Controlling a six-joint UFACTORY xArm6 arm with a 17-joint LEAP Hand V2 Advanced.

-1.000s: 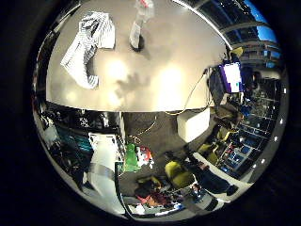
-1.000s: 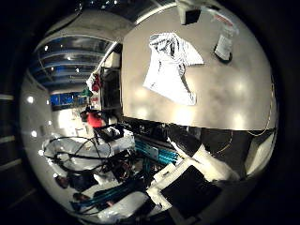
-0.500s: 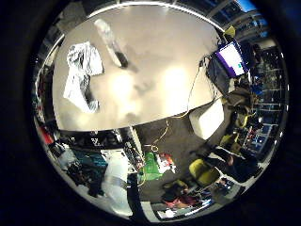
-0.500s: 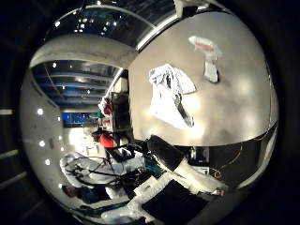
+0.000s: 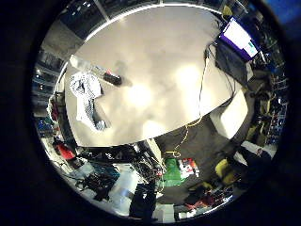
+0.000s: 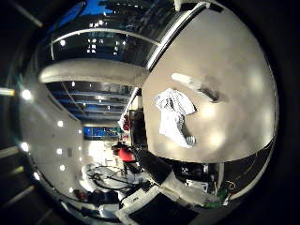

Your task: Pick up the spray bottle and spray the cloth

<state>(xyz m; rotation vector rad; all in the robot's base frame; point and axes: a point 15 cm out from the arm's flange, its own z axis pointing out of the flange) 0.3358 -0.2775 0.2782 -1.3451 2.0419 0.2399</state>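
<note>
Looks down from well above a pale table (image 5: pixel 155 70), with both palm views taking in the whole top and the room around it. Takes the table edge next to the cluttered floor as six o'clock. Finds the spray bottle (image 5: pixel 94 71) on the table toward nine o'clock, close to that side's edge, showing a clear pale body and one dark end with a shadow beside it. Cannot settle whether it stands upright or lies on its side. Finds the cloth (image 5: pixel 87 99), crumpled, light with darker stripes, also on the table toward nine o'clock, near the edge. Puts the bottle at about one o'clock from the cloth, just beside it, perhaps touching at the pale end; cannot say for sure. Shows both small in each view, so well apart from the palm. Sees no part of the hand clearly enough, so cannot tell how far open it is; has nothing of the task's in its hold, since bottle and cloth both rest on the table. Notes a lit monitor (image 5: pixel 240 37) off the table's three o'clock side and a green object (image 5: pixel 173 172) on the floor past six o'clock.
</note>
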